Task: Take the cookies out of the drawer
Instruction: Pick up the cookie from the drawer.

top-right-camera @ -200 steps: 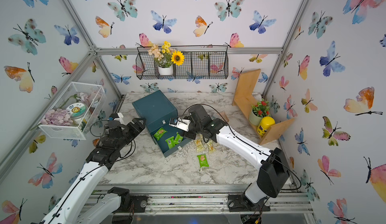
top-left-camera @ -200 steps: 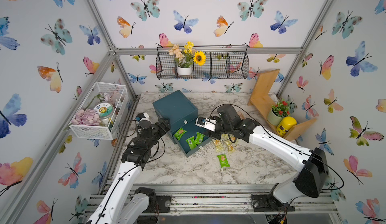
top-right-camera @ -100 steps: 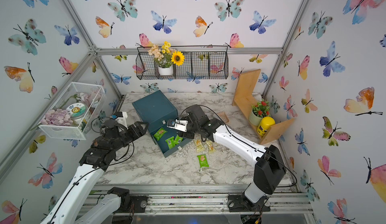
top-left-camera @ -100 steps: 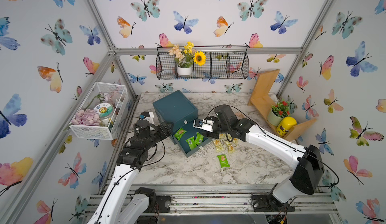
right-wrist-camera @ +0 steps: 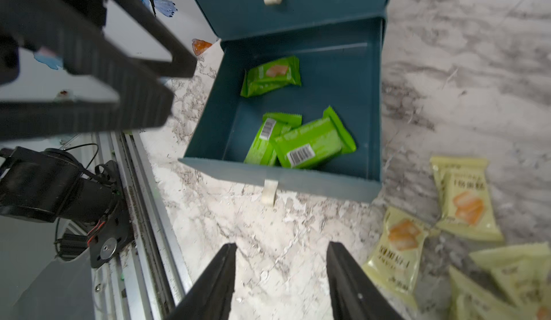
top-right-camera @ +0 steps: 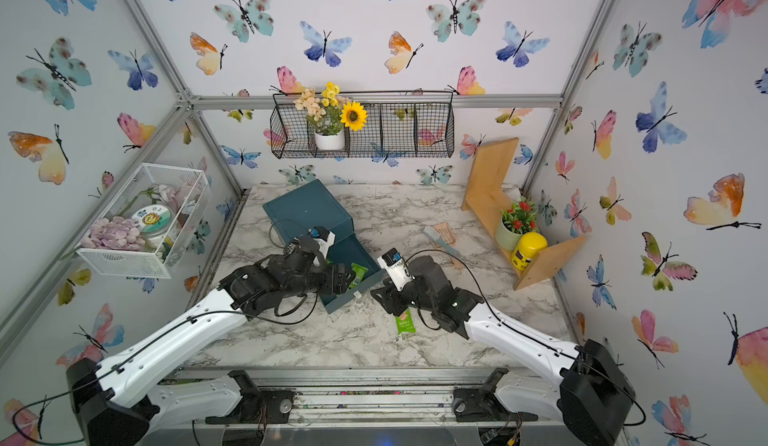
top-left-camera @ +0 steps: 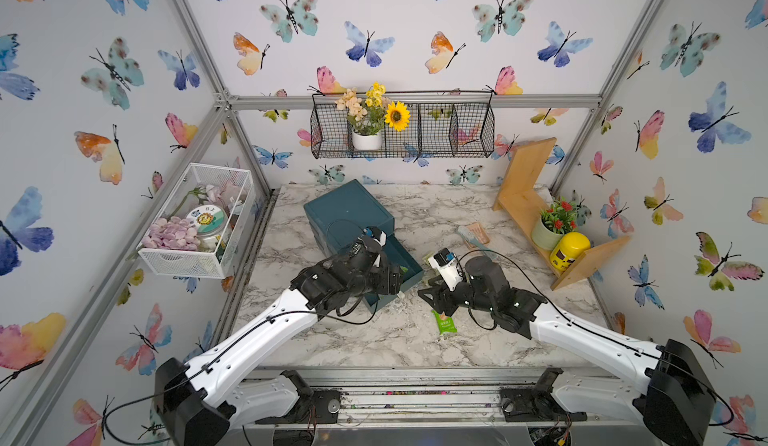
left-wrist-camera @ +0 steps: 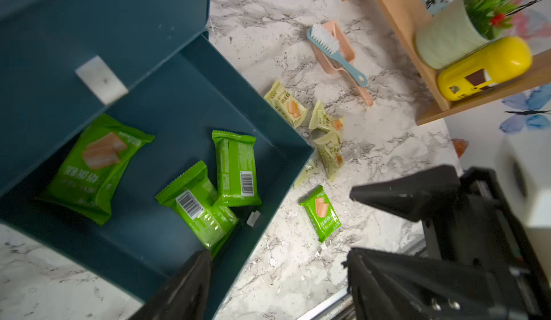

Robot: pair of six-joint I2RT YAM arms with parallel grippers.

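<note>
Left gripper: jaws apart with nothing between them, over the open drawer near its front wall.
Right gripper: jaws apart and empty, high over the bare marble table, just off the drawer front and facing the Left gripper.
Drawer position: pulled out of the teal cabinet, with a white pull tab on its front wall.
Cookies in drawer: three green packets. One lies alone toward the cabinet. Two overlap against the front wall, barcodes up.
Cookies on table, green: one green packet lies flat near the drawer's front corner, just beside the Right gripper in both top views.
Cookies on table, yellow: pale yellow packets are clustered beside the drawer's side wall. There appear to be four, but the overlap makes the count uncertain.
Other items: a teal brush rests on a pink dustpan, beyond the pale yellow packets and near the wooden shelf.
</note>
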